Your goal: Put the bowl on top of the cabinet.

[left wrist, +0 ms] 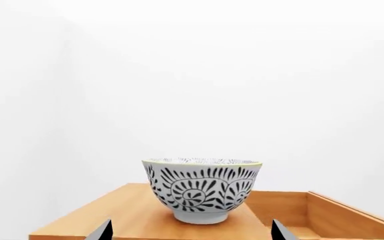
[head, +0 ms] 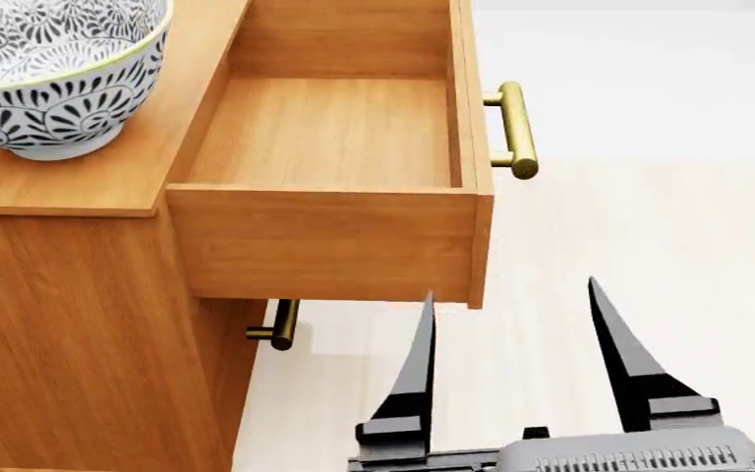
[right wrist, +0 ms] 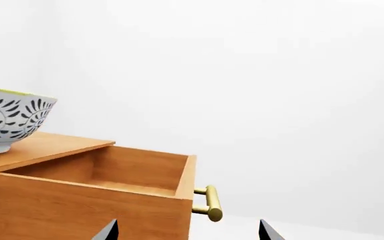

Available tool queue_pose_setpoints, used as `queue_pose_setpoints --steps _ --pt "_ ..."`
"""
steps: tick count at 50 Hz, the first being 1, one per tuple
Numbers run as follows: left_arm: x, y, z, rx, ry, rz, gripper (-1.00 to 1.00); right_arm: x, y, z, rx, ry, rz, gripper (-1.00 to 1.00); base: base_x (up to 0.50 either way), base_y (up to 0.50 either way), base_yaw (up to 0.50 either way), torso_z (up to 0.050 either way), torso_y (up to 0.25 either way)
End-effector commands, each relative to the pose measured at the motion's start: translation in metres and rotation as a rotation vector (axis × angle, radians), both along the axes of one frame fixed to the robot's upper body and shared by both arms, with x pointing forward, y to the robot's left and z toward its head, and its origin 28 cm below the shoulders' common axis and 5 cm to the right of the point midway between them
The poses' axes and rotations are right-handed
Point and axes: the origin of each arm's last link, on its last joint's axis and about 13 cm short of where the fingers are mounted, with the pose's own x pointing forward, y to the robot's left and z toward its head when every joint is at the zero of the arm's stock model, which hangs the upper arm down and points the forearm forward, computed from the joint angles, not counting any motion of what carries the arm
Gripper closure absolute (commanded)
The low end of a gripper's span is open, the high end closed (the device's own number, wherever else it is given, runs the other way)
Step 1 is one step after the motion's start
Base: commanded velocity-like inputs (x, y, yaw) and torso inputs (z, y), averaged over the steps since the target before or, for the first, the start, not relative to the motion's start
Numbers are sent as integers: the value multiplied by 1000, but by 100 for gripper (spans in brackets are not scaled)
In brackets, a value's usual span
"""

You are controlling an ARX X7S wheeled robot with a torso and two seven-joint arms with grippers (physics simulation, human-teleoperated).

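The bowl [left wrist: 202,190], white with a dense dark leaf pattern, stands upright on the flat top of the honey-brown cabinet [left wrist: 128,212]. In the head view the bowl [head: 50,79] sits at the cabinet's [head: 76,324] near right corner. My left gripper [left wrist: 192,231] is open, its fingertips spread wide well away from the bowl, touching nothing. Open and empty too, my right gripper [head: 511,290] hangs in front of the pulled-out drawer. The right wrist view shows the bowl [right wrist: 8,120] on the cabinet [right wrist: 45,150], with the right gripper [right wrist: 186,227] below the drawer front.
The top drawer [head: 325,128] is pulled out and holds nothing; its brass bar handle [head: 515,128] juts to the right. A second handle [head: 279,324] shows under it. Pale floor [head: 667,246] lies to the right. White walls stand behind the cabinet.
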Motion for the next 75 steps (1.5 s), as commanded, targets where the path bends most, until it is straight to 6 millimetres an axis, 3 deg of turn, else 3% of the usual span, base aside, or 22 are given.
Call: queue_pose_setpoints --steps 1,15,31,46,53,75 --pt "-1 -7 -5 34 42 -67 -100 -29 2 -9 55 -36 -19 -100 0 0 0 0 0" --pt "-3 -9 -7 82 94 -80 -100 -48 -14 -3 79 -54 -130 -100 0 0 0 0 0" --pt "2 19 -8 60 88 57 -100 -73 -51 16 139 -120 -309 -100 0 0 0 0 0" --pt "-1 31 -5 43 78 114 -100 -103 -72 33 159 -187 -437 -100 0 0 0 0 0" --pt "-3 37 -3 36 71 146 -100 -116 -91 33 174 -216 -494 -100 0 0 0 0 0" --pt "-9 52 3 17 51 214 -100 -154 -117 38 200 -272 -610 -100 0 0 0 0 0"
